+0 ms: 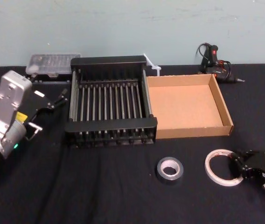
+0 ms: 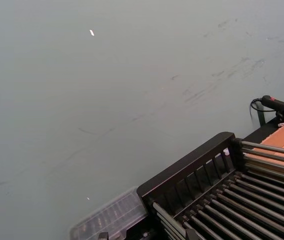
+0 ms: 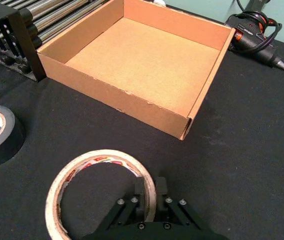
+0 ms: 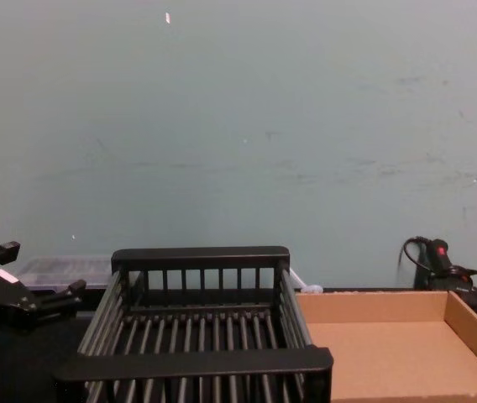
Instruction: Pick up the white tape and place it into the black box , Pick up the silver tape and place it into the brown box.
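We read this as the grasp on the first roll. The right gripper [image 3: 150,189] sits low at the near right of the bench [image 1: 100,186], its fingers [image 3: 161,186] straddling the wall of the white tape [image 3: 102,156]: one inside the ring, one outside, pinched onto the band as far as we can see. That hold makes sense for a thin hoop lying flat, since the wall is the only part that offers a bite.

The white tape lies flat on the bench, near the front right corner of the brown box [image 1: 193,130] and apart from it. Its hole faces straight up, so its axis is vertical. Being round, it has no long direction across the bench.

The silver tape [image 1: 181,170] lies just as flat to its left, hole upward, in front of the seam where the two boxes meet.

The black box [image 1: 111,125] and the brown box stand side by side, open tops upward — ready to take a drop from above.

The left gripper [image 1: 60,99] hangs idle beside the black box's left side, fingers spread and holding nothing.
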